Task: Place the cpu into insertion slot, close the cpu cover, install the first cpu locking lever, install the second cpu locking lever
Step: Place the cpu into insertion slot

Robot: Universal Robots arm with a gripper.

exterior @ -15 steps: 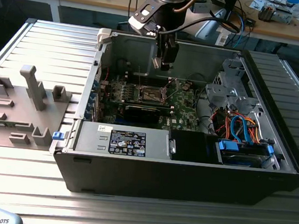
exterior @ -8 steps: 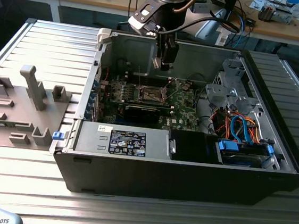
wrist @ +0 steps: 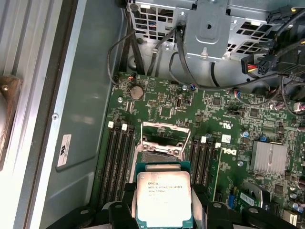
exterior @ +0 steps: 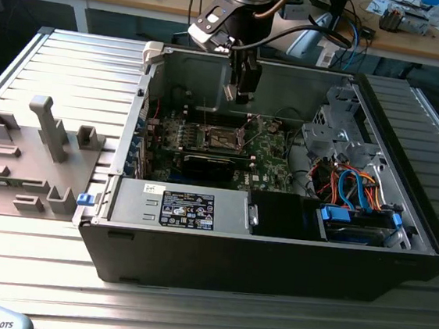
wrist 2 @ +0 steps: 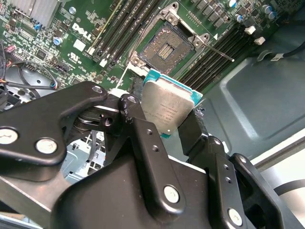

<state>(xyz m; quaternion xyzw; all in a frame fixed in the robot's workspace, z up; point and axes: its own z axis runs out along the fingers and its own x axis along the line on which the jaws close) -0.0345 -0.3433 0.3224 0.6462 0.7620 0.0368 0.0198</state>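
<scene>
Status as I read it from the remote station:

1. Gripper (exterior: 243, 88): positioned inside the open case (exterior: 273, 249), which lies on the table (exterior: 188, 310). It hangs above the board (exterior: 272, 150) and is clear of it.
2. Jaws: clamped on the cpu (wrist 2: 167, 107). In both wrist views one jaw presses on each of two opposite edges, and the silvery lid faces the cameras.
3. Cpu (wrist: 163, 198): held in the air, touching nothing but the jaws. In the second wrist view it sits tilted relative to the board.
4. Slot (wrist 2: 164, 47): uncovered, with its dark contact field exposed inside the metal rim. In the first wrist view the slot (wrist: 163, 150) lies just beyond the cpu, between two banks of long black memory slots (wrist: 116, 157). In the exterior view the slot (exterior: 224, 139) is below the gripper and apart from it.
5. Lever (wrist 2: 217, 50): a thin metal rod runs along one side of the slot. It is not latched.
6. A grey fixture tray (exterior: 32, 153) rests on the table at the exterior view's left, beside the case.
</scene>
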